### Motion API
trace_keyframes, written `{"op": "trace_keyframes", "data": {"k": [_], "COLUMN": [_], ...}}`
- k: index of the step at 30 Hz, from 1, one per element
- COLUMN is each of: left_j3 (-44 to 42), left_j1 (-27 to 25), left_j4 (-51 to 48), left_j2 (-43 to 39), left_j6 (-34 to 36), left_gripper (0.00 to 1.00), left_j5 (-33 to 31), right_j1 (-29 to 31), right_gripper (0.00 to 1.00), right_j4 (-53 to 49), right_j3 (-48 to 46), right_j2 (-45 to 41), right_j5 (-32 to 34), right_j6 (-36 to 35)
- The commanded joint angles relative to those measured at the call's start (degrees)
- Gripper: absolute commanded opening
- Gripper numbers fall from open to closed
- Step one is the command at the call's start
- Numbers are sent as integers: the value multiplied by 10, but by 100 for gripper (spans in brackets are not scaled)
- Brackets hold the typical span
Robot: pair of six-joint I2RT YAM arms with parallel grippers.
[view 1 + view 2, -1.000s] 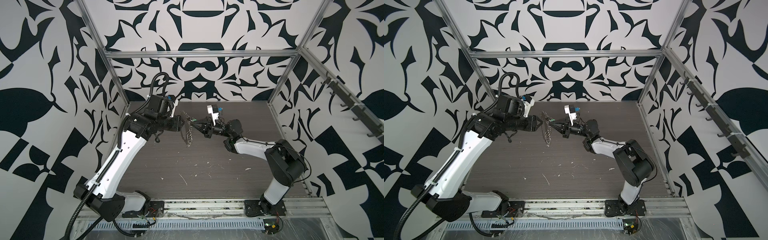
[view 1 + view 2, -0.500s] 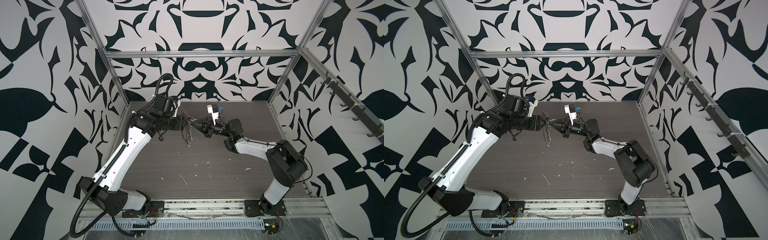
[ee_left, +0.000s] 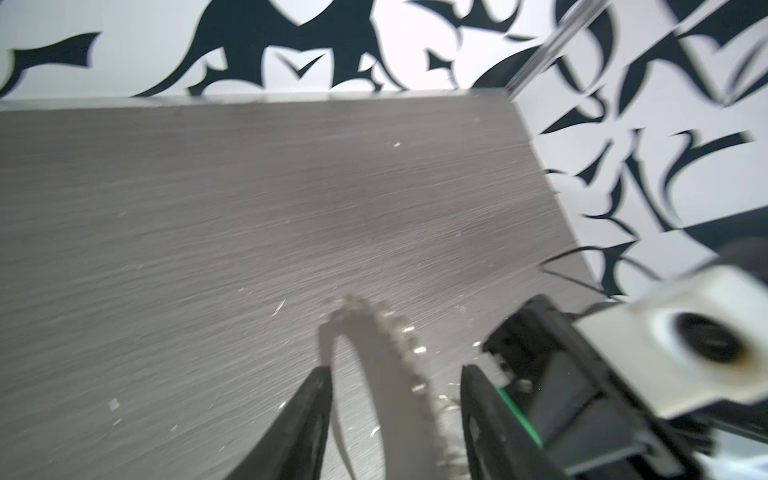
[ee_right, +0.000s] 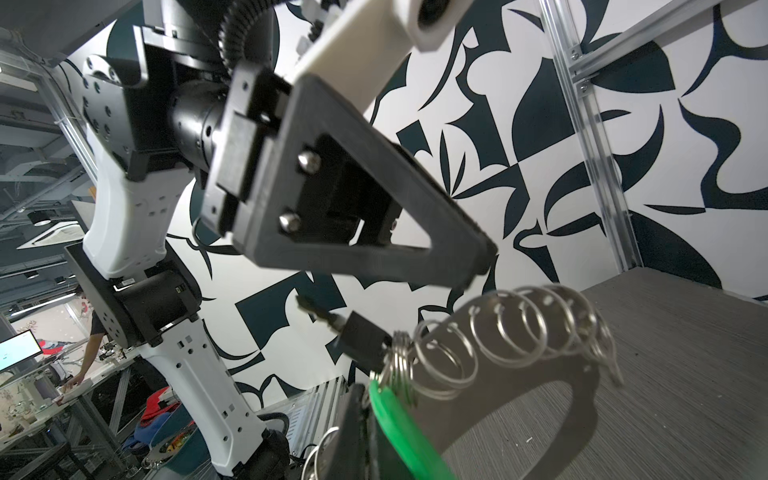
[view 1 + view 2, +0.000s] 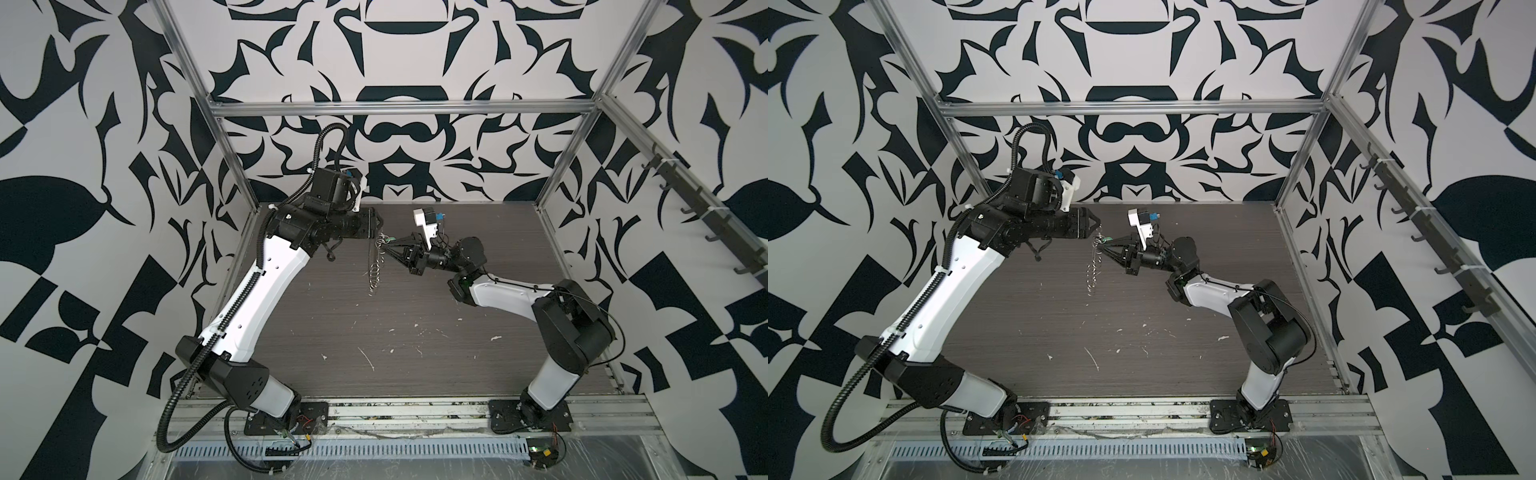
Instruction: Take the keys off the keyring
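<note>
The keyring, a pale loop strung with small silver rings, hangs above the table between both arms. At its top sit the keys, a dark key joined to a green tag. My right gripper is shut on the green tag and holds the whole bunch up. My left gripper stands open at the loop's top. In the left wrist view the loop passes between its fingers, close to one fingertip.
The dark wood-grain table carries small white scraps. Patterned walls and an aluminium frame enclose it. A rail of hooks runs along the right wall. The right wrist's white camera mount sits close beside my left fingers.
My left arm has swung right and farther back, bringing its open fingers to the top of the hanging keyring. The right arm has stayed put, but the keyring's lower end has shifted a little left.
</note>
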Motion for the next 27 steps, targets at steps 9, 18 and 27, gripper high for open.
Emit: {"op": "trace_keyframes", "data": {"k": [9,18,27], "left_j3": [-75,-139,-167], "left_j1": [3,36,42], "left_j4": [31,66,108], "left_j2": [-99,-174,-169], "left_j6": [19,54,43], "left_gripper": [58,48,39], "left_j5": [59,184,286], "right_j1": [3,2,2], "right_gripper": [0,0,0], "right_j4": [73,74,73], "right_j3": [32,43,52], "right_j2": [-10,-22,-39], "right_j5": [9,18,19], "right_j6": [4,19,22]}}
